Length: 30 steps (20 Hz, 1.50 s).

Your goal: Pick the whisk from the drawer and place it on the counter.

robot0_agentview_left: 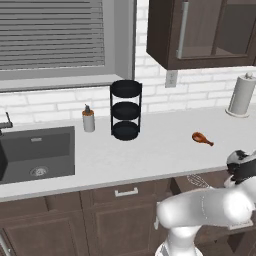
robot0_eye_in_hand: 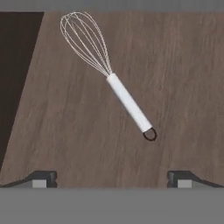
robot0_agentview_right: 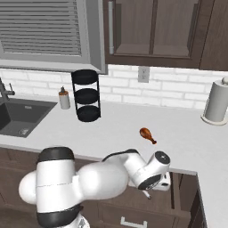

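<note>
The whisk (robot0_eye_in_hand: 109,72) lies flat in the open drawer (robot0_eye_in_hand: 175,78), slanted, below the counter (robot0_agentview_left: 160,145). The gripper (robot0_eye_in_hand: 111,178) is held wide apart and empty above it. The handle is best straddled crosswise at mid-length before closing.

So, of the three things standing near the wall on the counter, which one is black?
The three-tier round rack. The soap dispenser left of it is pale with a brown top, and the paper towel roll at far right is white.

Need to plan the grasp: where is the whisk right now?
The whisk lies flat on the drawer floor, ahead of the open gripper, untouched.
</note>
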Available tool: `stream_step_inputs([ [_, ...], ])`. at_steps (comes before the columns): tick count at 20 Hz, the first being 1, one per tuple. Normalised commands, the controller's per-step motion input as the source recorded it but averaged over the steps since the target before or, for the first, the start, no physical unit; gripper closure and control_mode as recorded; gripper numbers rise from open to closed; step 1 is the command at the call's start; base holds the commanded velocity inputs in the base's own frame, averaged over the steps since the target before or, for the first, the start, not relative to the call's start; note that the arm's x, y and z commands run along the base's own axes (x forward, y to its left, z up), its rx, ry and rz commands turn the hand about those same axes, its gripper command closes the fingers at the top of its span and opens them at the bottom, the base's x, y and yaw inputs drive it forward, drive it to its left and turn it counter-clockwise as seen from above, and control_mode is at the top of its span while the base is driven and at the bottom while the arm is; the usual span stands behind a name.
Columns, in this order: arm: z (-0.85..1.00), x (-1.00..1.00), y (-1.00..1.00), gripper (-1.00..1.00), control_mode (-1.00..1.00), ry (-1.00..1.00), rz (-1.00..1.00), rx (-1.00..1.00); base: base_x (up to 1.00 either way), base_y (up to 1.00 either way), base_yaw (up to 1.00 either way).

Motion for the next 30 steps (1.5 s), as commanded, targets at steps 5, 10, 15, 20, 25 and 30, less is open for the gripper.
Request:
stream_step_inputs([
  [5, -0.45, 0.17, 0.00, -1.00, -1.00, 0.00, 0.14, 0.01, 0.00, 0.00, 0.00],
  [10, -0.23, 0.11, -0.06, -1.00, -1.00, -0.01, 0.10, 0.08, 0.00, 0.00, 0.00],
  [15, -0.12, 0.10, -0.18, -1.00, -1.00, -0.01, 0.01, 0.12, 0.00, 0.00, 0.00],
  [20, -0.20, 0.21, -0.07, -1.00, -1.00, 0.00, 0.00, 0.08, 0.00, 0.00, 0.00],
  [25, -0.35, 0.23, 0.00, -1.00, -1.00, 0.00, 0.00, 0.02, 0.00, 0.00, 0.00],
  [30, -0.41, 0.18, 0.00, -1.00, -1.00, 0.00, 0.00, 0.00, 0.00, 0.00, 0.00],
])
